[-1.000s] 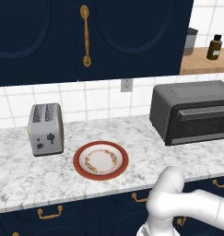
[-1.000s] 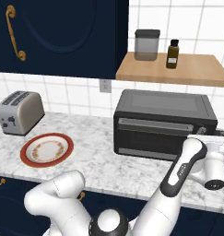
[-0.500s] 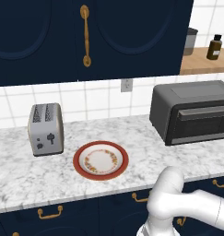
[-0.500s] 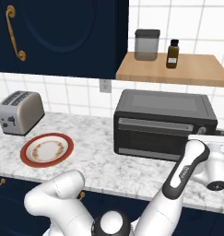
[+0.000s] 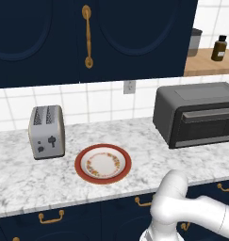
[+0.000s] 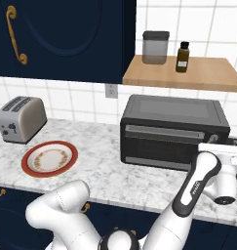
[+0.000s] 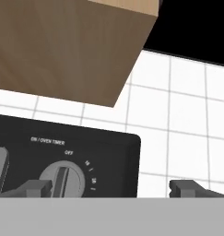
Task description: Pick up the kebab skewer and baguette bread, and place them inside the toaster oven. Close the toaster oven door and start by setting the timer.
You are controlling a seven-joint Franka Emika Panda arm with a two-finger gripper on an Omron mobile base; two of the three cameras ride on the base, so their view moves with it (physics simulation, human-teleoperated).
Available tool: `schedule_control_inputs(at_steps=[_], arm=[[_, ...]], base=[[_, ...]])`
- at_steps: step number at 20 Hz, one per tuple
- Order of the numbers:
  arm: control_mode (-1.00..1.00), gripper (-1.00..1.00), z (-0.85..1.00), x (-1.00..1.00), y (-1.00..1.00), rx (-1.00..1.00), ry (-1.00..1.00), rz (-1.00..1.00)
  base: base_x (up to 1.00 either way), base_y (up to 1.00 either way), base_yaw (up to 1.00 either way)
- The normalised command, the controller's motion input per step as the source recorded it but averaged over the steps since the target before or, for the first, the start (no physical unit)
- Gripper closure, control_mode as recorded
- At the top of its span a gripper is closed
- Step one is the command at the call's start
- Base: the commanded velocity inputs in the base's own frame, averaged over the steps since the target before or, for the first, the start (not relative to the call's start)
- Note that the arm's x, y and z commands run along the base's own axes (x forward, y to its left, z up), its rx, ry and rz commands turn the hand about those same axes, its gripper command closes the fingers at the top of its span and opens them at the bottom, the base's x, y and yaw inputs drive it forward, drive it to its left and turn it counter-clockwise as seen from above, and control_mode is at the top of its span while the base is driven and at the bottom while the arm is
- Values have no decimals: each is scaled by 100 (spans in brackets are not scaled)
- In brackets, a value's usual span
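Facing the right end of the toaster oven (image 6: 173,132), the hand (image 7: 115,188) hangs just in front of the control panel with its two fingers spread wide and nothing between them. The timer knob (image 7: 62,179), its pointer near upright by the OFF mark, sits low and toward the left finger rather than centred in the gap, so the hand likely must shift that way to grasp it. The toaster oven door (image 6: 161,146) looks closed; the plate (image 5: 103,163) on the surface is empty.
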Motion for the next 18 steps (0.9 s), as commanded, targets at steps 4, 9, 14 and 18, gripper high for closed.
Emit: schedule_control_inputs(at_steps=[4,9,14,18], arm=[[-100,-100,0,20,-6,0,-6,-8],[-100,-100,4,13,-4,0,-1,-6],[-100,-100,25,0,-4,0,0,-3],[-100,-100,26,0,-2,0,0,-5]], base=[[0,0,0],[0,0,0],[0,0,0],[0,0,0]])
